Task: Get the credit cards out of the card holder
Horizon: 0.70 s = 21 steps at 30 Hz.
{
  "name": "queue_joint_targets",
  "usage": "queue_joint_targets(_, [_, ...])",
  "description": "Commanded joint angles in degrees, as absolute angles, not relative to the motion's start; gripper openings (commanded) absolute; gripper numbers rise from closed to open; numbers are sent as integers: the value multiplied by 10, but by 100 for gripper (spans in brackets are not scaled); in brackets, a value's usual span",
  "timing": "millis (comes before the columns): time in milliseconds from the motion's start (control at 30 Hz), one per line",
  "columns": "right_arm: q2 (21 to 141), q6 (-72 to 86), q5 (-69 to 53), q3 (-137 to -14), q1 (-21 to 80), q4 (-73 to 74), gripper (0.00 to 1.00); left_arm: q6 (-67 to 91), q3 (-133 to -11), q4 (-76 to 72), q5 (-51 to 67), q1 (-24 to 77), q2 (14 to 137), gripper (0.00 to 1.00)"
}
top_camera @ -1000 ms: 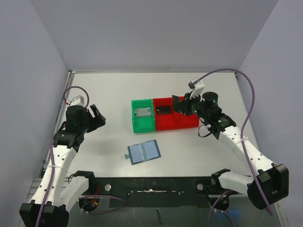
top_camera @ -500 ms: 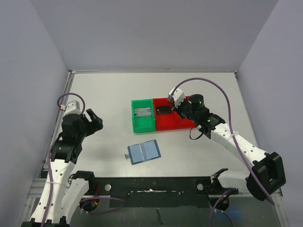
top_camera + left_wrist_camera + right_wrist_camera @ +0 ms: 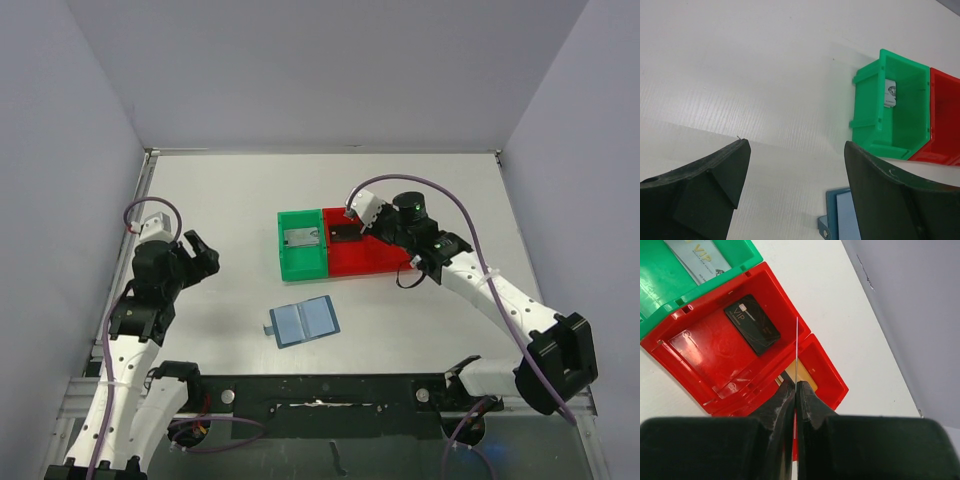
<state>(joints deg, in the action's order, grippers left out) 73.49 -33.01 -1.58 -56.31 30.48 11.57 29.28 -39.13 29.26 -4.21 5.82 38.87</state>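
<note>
The blue card holder (image 3: 305, 321) lies open and flat on the table near the front; its corner shows in the left wrist view (image 3: 839, 220). My right gripper (image 3: 356, 231) hovers over the red bins and is shut on a thin card (image 3: 796, 347), seen edge-on between the jaws (image 3: 795, 386). A black card (image 3: 752, 324) lies in one red bin (image 3: 700, 347), a gold card (image 3: 803, 378) in the neighbouring red one, and a grey card (image 3: 697, 257) in the green bin (image 3: 302, 262). My left gripper (image 3: 200, 252) is open and empty, left of the holder (image 3: 796, 145).
The green bin (image 3: 867, 107) and red bins (image 3: 380, 262) stand side by side at the table's middle. Grey walls close in the left, back and right. The right arm's cable (image 3: 470, 215) loops above the bins.
My right gripper has turned nearly on the spot over the red bins, with the card in it. The left arm has hardly moved.
</note>
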Motion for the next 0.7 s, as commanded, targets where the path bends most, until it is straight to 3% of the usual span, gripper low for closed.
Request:
queue_joint_targets(0, [739, -369, -16, -575, 309, 98, 0, 283, -394, 248, -31, 54, 389, 75])
queue_joint_targets(533, [787, -403, -37, -626, 314, 135, 0, 280, -392, 238, 0, 42, 393, 75])
queue_joint_targets(667, [818, -412, -106, -652, 317, 160, 0, 279, -392, 239, 1, 41, 392, 75])
